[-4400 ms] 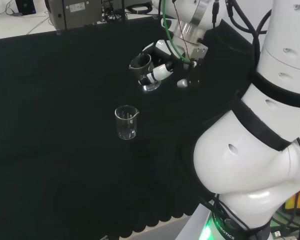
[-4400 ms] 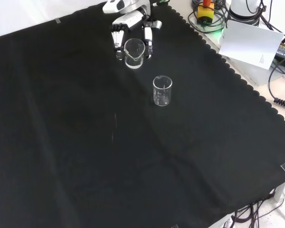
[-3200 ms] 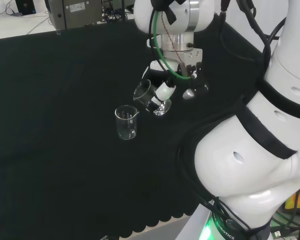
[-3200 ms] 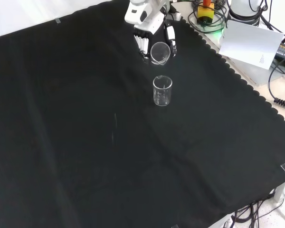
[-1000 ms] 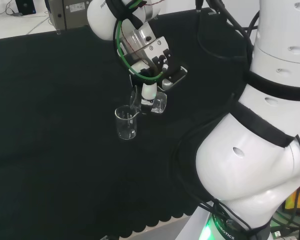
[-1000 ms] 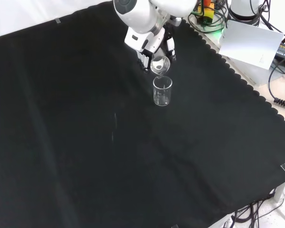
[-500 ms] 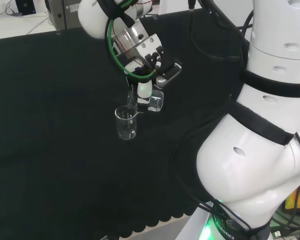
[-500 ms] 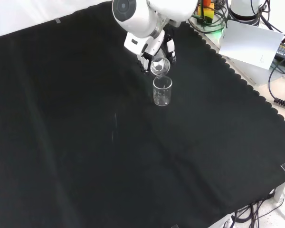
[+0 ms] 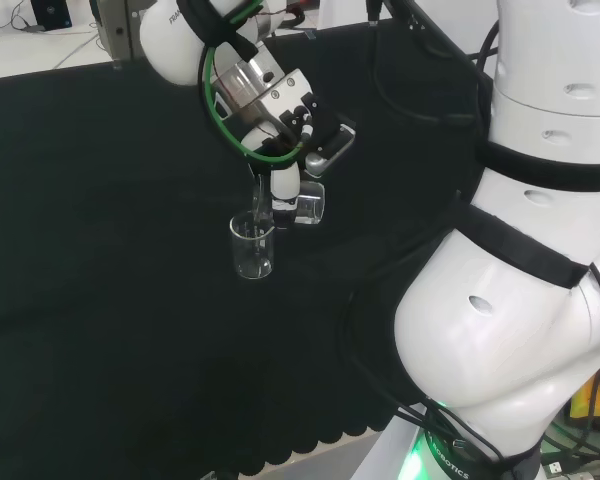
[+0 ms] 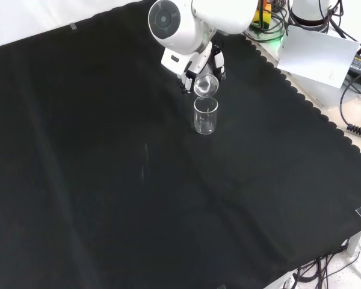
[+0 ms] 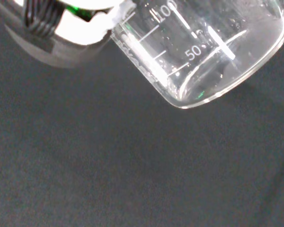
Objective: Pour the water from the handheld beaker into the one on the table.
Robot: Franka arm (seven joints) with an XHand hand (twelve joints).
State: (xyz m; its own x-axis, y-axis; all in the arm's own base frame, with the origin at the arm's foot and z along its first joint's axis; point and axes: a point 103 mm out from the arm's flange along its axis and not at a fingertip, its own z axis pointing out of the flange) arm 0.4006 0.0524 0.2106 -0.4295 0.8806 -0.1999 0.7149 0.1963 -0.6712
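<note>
The hand (image 9: 298, 170) had its fingers curled round the handheld beaker (image 9: 292, 205), which was tipped far over onto its side with its mouth directly above the rim of the beaker on the table (image 9: 252, 246). That second beaker stood upright on the black cloth (image 9: 100, 200) just below the hand. From the wrist, the handheld beaker's base looked close and tilted, droplets clinging inside the glass.

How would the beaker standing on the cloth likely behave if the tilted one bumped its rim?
The standing beaker looks like thin clear glass, so probably light and fragile. Taller than wide and resting unsupported on soft black cloth, it could tip or slide under the held beaker.
</note>
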